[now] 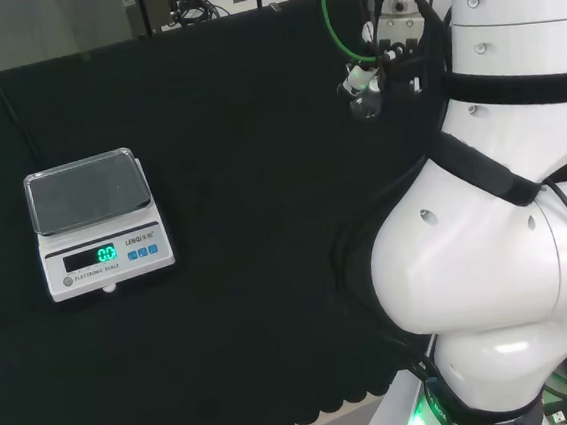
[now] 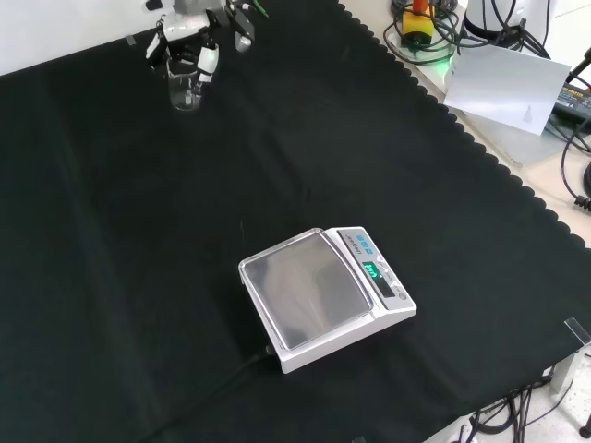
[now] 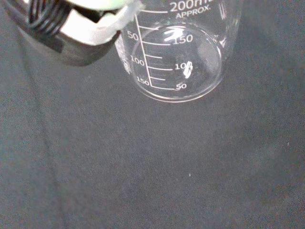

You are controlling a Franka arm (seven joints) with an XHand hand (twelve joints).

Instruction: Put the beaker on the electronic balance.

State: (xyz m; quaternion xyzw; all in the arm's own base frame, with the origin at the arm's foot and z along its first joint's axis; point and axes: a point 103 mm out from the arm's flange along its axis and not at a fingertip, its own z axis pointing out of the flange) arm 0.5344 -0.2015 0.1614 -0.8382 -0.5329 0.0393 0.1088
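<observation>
One hand: the black and white hand (image 2: 199,32) comes in at the top left of the front view, above the far part of the cloth; in the head view it (image 1: 379,58) sits just left of the arm's white links, near the top.
Hand state: its fingers (image 2: 209,57) hang down around the rim of a clear beaker, one on each side as the front view shows it; whether they actually press on the glass cannot be told.
Wrist view of the hand: a white and black fingertip (image 3: 81,28) lies against the beaker's outer wall.
Beaker: the clear glass beaker (image 2: 185,88) stands upright directly under the hand; in the wrist view the beaker (image 3: 178,62) shows white graduation marks on its wall and looks empty, with dark cloth visible through its base. In the head view it (image 1: 366,104) is a faint glass shape below the fingers.
Electronic balance: the white electronic balance (image 2: 323,295) sits low in the middle of the front view, well apart from the beaker; its glossy pan (image 2: 305,288) carries nothing, and its display glows green. In the head view the balance (image 1: 94,226) is at the left.
Cloth: black cloth (image 2: 111,277) with a scalloped edge covers the bench.
Cable: a dark cable (image 1: 13,118) runs across the cloth behind the balance in the head view.
</observation>
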